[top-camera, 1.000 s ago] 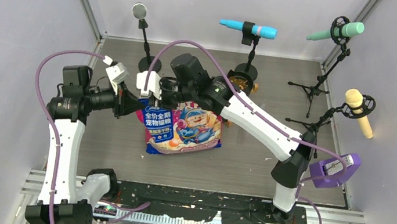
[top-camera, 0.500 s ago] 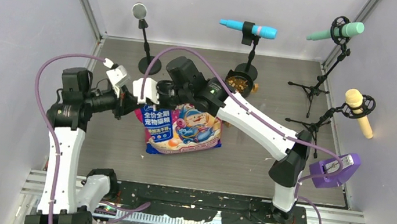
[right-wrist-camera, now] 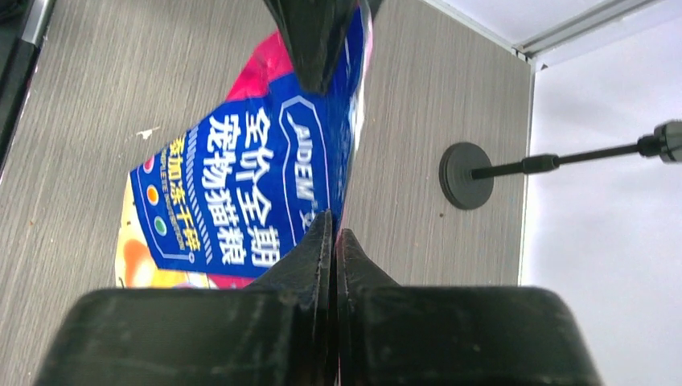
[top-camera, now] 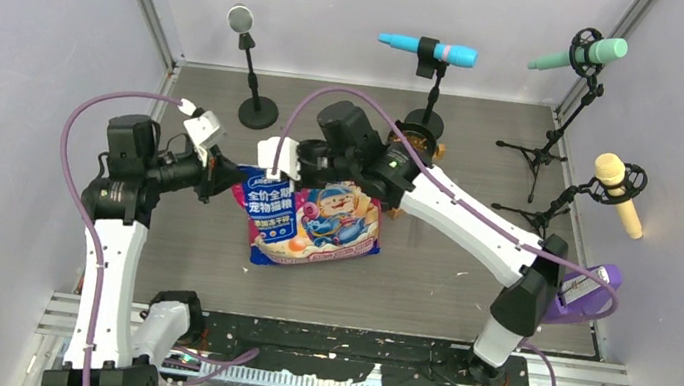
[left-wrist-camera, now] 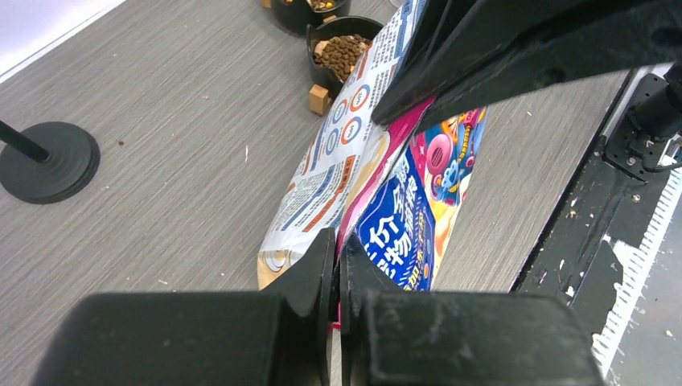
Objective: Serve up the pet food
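The bag (top-camera: 318, 225) lies at the middle of the bench (top-camera: 427, 276), printed face up, its far-left corner lifted off the surface. Both arms meet at that corner.

The left gripper (left-wrist-camera: 337, 241) is closed on the bag's edge, with the pink seam pinched between its fingers. From there the foil runs away toward the bowls. The right gripper (right-wrist-camera: 334, 229) is also clamped tight on the bag, just beside the left one on the same top edge, with the blue panel of white lettering spreading out below it. In each wrist view the other gripper's dark fingers show across the top of the frame, so the two grips sit close together on the one corner.

Kibble (left-wrist-camera: 342, 50) fills a black bowl (left-wrist-camera: 322, 80) on the bench beyond the bag's far edge. A second bowl sits just behind it, cut off by the frame. From above, these bowls are mostly hidden by the right arm. A round stand base (right-wrist-camera: 466, 175) rests on the bench to the far left of the bag, apart from it.
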